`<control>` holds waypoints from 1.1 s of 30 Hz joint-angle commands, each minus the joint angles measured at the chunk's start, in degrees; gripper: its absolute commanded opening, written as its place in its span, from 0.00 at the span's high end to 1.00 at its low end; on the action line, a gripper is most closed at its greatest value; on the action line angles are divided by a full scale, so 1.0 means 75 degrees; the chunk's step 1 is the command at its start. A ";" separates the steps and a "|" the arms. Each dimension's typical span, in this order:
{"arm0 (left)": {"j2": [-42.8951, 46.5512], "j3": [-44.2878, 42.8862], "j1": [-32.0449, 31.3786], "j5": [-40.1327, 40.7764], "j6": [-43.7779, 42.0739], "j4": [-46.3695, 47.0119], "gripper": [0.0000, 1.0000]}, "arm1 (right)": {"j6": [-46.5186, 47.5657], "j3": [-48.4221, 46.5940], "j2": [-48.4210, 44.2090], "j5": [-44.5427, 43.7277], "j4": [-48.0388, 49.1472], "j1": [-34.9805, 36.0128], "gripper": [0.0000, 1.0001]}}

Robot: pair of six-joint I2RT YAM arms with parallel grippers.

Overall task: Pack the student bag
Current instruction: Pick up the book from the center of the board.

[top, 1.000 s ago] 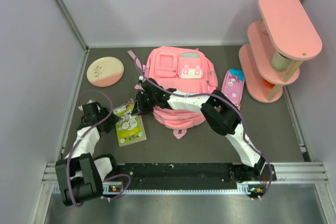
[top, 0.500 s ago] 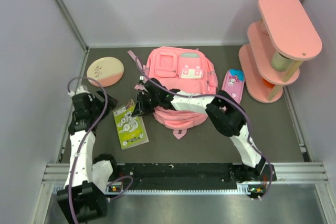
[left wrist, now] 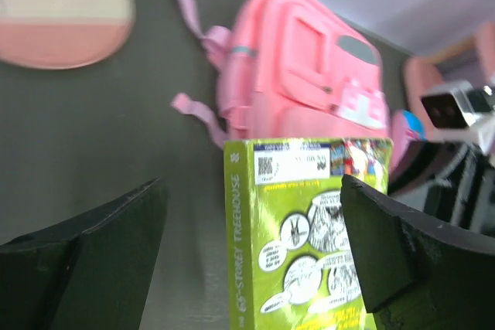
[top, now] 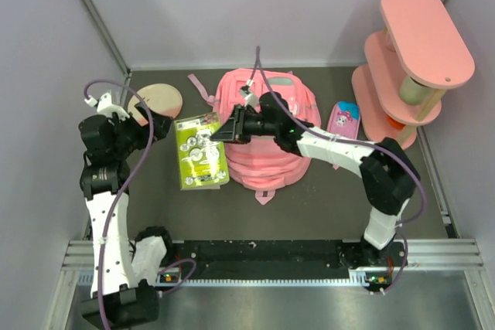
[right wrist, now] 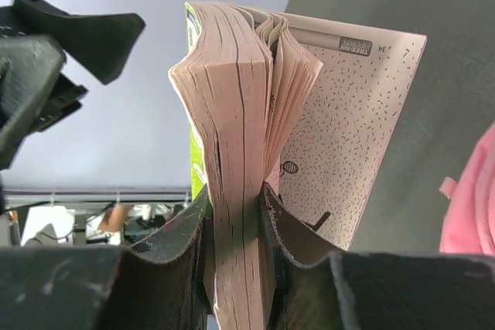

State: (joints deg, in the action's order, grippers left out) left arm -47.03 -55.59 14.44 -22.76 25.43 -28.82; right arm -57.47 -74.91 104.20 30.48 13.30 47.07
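The student bag (top: 271,125) is a large pink backpack lying flat at the table's middle, also seen in the left wrist view (left wrist: 298,67). My right gripper (top: 232,130) is shut on the page block of a lime-green paperback book (top: 199,152), held off the table just left of the bag. In the right wrist view the fingers (right wrist: 286,226) pinch the fanned pages (right wrist: 236,152). My left gripper (top: 161,126) hovers open to the book's left, apart from it. Its dark fingers (left wrist: 85,249) frame the green cover (left wrist: 309,237) without touching it.
A round cream-and-pink disc (top: 158,96) lies at the back left, partly behind my left arm. A small pink pencil case (top: 343,120) lies right of the bag. A pink tiered shelf (top: 414,59) stands at the back right. Grey walls close in the sides.
My left gripper opened, let go of the book and rose back to the left. The right gripper lifted the book off the table and carried it up toward the bag.
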 commanded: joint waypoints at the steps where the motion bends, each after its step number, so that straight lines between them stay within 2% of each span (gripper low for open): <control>1: -0.0023 -0.0101 -0.0003 -0.2702 0.0134 0.1281 0.04 | -0.0365 0.0542 -0.1295 0.0401 0.1274 -0.0486 1.00; 2: -0.0035 0.0028 -0.0015 -0.3658 0.0345 0.1671 0.04 | -0.0353 0.0659 -0.1424 0.0447 0.1297 -0.0580 1.00; 3: -0.0081 0.0204 -0.0026 -0.4074 0.0626 0.2150 0.03 | -0.0353 0.0893 -0.1576 0.0494 0.1320 -0.0766 1.00; 4: -0.0105 0.0600 -0.0038 -0.4519 0.1302 0.3373 0.02 | -0.0387 0.1011 -0.1844 0.0611 0.1436 -0.0872 1.00; 5: -0.0221 0.0789 -0.0085 -0.4929 0.1645 0.3780 0.02 | -0.0434 0.1140 -0.1974 0.0693 0.1530 -0.0990 1.00; 7: -0.0339 0.1083 -0.0283 -0.5120 0.2033 0.4636 0.02 | -0.0481 0.1421 -0.2267 0.0973 0.1683 -0.1247 1.00; 11: -0.0748 0.0991 -0.1440 -0.4829 0.1778 0.4640 0.01 | -0.0435 0.1867 -0.2701 0.1162 0.1742 -0.1564 1.00; 14: -0.1029 0.0967 -0.1853 -0.4430 0.1824 0.4767 0.01 | -0.0341 0.2078 -0.3030 0.1209 0.1660 -0.1682 1.00; 18: -0.1604 0.0839 -0.2369 -0.4488 0.1883 0.4874 0.01 | -0.0282 0.2312 -0.3288 0.1268 0.1753 -0.1682 1.00; 22: -0.1722 0.0850 -0.2499 -0.3834 0.1696 0.4628 0.01 | -0.0271 0.2535 -0.3581 0.1128 0.1672 -0.1705 1.00; 29: -0.1711 0.0662 -0.2523 -0.3481 0.1367 0.4183 0.01 | -0.0013 0.2746 -0.4003 0.0823 0.1286 -0.1706 1.00; 33: -0.1886 0.0604 -0.2581 -0.3691 0.1378 0.4053 0.01 | 0.0081 0.2805 -0.4062 0.0974 0.1390 -0.1706 1.00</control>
State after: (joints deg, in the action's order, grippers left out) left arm -60.55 -48.42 -4.29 -50.04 37.15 1.28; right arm -57.39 -53.23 76.97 36.77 17.89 34.33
